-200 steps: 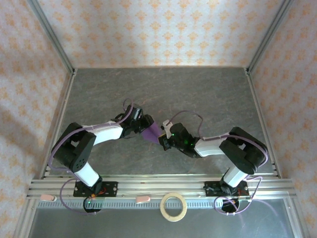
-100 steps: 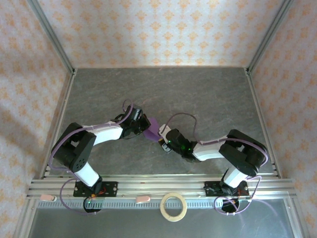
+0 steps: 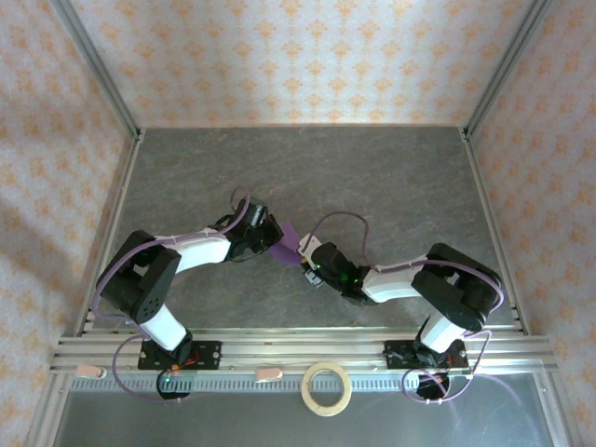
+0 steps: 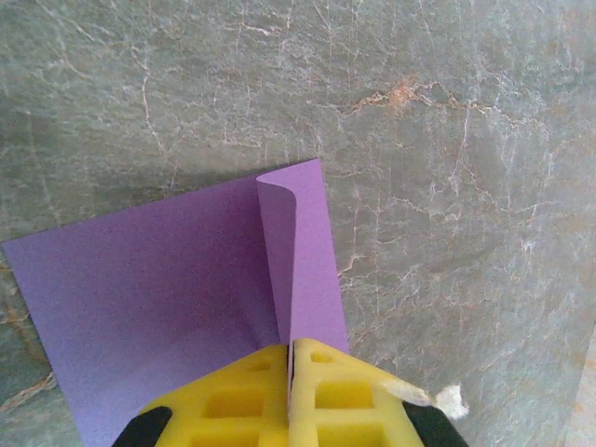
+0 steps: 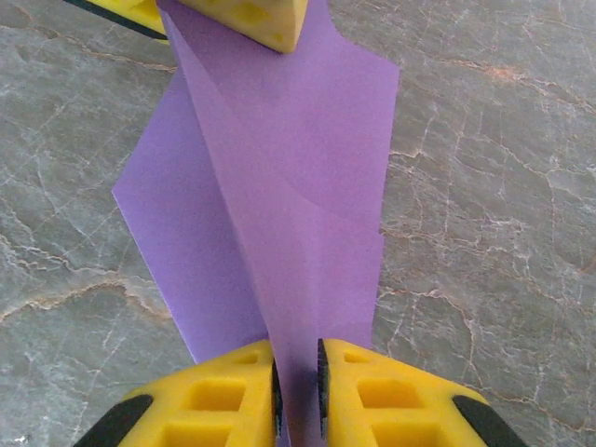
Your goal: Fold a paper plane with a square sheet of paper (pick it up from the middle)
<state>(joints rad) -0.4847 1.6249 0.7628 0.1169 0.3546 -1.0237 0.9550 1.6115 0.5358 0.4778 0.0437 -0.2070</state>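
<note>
The square sheet of paper (image 3: 288,238) is purple and lifted off the table between both grippers, bent into a raised ridge along its middle. My left gripper (image 4: 291,346) is shut on that ridge, with the sheet (image 4: 168,289) spreading away from it and one corner curled over. My right gripper (image 5: 296,349) meets the sheet (image 5: 279,186) from the opposite side. Its yellow jaws stand a narrow gap apart with the fold running between them. The left fingers (image 5: 251,19) show at the far end of the sheet. From above, the left gripper (image 3: 273,244) and right gripper (image 3: 303,256) nearly touch.
A tan tape ring (image 3: 327,387) lies on the front rail between the arm bases. The grey marble table (image 3: 391,177) stretches behind the grippers, fenced by metal rails and patterned walls on three sides.
My left gripper has closed on the paper's ridge. The right arm has stretched lower and further left, and its jaws have loosened slightly. Less of the paper shows from above.
</note>
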